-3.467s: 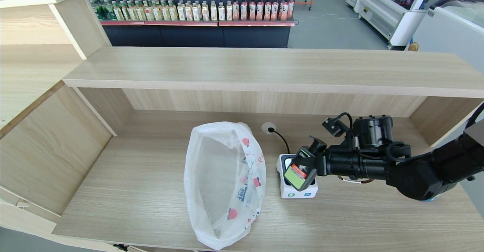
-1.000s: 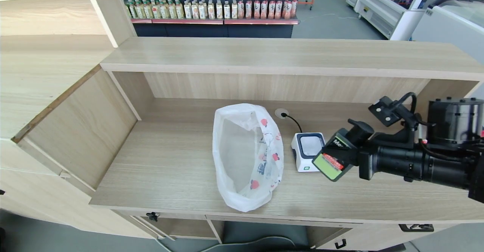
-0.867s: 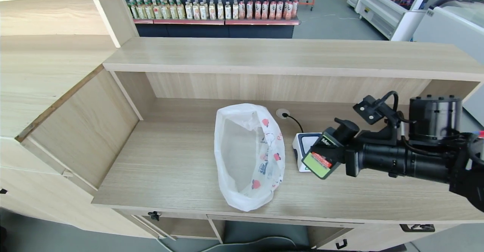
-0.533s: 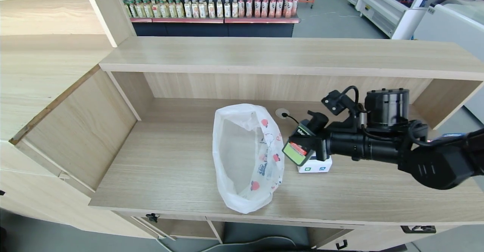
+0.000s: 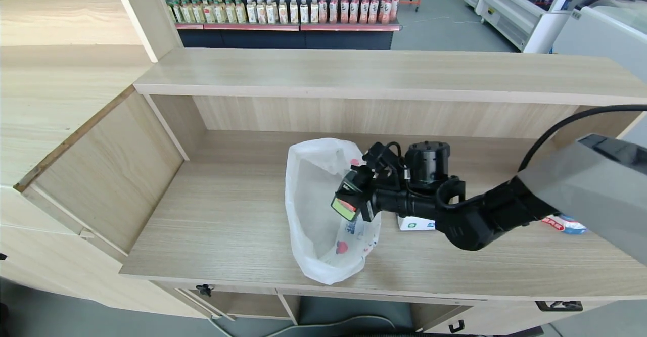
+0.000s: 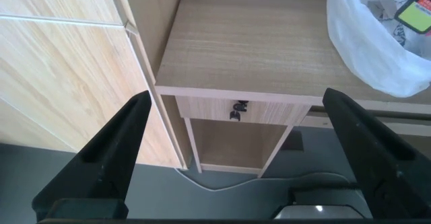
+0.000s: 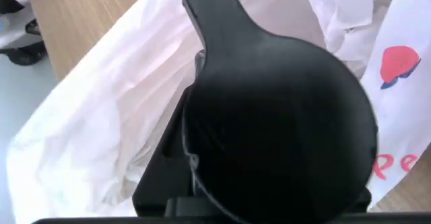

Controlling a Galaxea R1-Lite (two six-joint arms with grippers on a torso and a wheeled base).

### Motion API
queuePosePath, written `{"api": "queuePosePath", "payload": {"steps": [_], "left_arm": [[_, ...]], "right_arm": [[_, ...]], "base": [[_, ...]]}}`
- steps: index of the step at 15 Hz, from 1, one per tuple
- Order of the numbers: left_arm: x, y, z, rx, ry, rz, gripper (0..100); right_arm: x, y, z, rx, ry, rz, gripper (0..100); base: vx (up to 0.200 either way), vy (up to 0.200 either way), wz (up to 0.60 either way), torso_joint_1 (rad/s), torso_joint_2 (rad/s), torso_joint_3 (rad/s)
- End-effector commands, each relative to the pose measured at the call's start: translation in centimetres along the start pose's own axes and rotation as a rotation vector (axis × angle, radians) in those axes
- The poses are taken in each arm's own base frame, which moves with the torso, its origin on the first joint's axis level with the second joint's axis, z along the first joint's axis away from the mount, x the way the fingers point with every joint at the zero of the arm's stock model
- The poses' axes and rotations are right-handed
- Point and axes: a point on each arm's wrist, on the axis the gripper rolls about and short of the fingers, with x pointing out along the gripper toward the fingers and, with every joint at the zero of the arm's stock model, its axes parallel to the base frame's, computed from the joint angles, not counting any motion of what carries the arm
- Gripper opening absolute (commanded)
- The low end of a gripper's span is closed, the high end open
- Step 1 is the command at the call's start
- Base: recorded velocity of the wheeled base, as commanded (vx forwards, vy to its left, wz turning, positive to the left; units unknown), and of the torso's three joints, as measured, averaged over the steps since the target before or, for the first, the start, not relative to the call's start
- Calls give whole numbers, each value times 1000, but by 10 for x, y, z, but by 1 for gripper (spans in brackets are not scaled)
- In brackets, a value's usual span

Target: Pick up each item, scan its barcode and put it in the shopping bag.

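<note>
My right gripper [image 5: 355, 199] is shut on a small black bottle [image 5: 345, 206] with a green and red label. It holds the bottle just over the right rim of the white shopping bag [image 5: 318, 210], which stands open on the wooden counter [image 5: 222, 226]. The bag's white plastic [image 7: 94, 123] surrounds the dark gripper in the right wrist view. The white barcode scanner [image 5: 415, 223] sits behind the right arm, mostly hidden. My left gripper [image 6: 237, 116] is open and empty, well above the counter's height, with the bag [image 6: 370, 42] off to one side.
A red, white and blue packet [image 5: 563, 223] lies on the counter at the far right. A raised wooden ledge [image 5: 384, 74] runs along the back, and a side wall [image 5: 101, 185] closes the left. A drawer front [image 6: 236, 109] is below the counter edge.
My right arm has carried the black bottle leftward from beside the scanner to the bag's opening. The bag and scanner have stayed put.
</note>
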Motion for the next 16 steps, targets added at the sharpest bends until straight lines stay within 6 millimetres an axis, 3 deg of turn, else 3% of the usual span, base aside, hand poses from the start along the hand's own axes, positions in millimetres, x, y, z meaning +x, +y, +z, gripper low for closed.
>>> {"api": "queuePosePath", "payload": {"steps": [1,7,8,10,12,14,15,16], "left_arm": [[0,0,0,0,0,1,100],[0,0,0,0,0,1,100],[0,0,0,0,0,1,100],[0,0,0,0,0,1,100],[0,0,0,0,0,1,100],[0,0,0,0,0,1,100],[0,0,0,0,0,1,100],[0,0,0,0,0,1,100]], "right_arm": [[40,-1,-26,-48,8,23,0],[82,-7,-39,-170,-29,-15,0],[83,-7,-41,-183,-28,-15,100],[80,-7,-36,-177,-32,-15,100],[65,-8,-15,-114,-58,-24,100],[32,-10,23,24,-107,-42,100],[18,-12,31,76,-112,-53,100],[-17,-16,45,159,-103,-83,100]], "base": [[0,0,0,0,0,0],[0,0,0,0,0,0],[0,0,0,0,0,0],[0,0,0,0,0,0],[0,0,0,0,0,0],[0,0,0,0,0,0],[0,0,0,0,0,0],[0,0,0,0,0,0]]}}
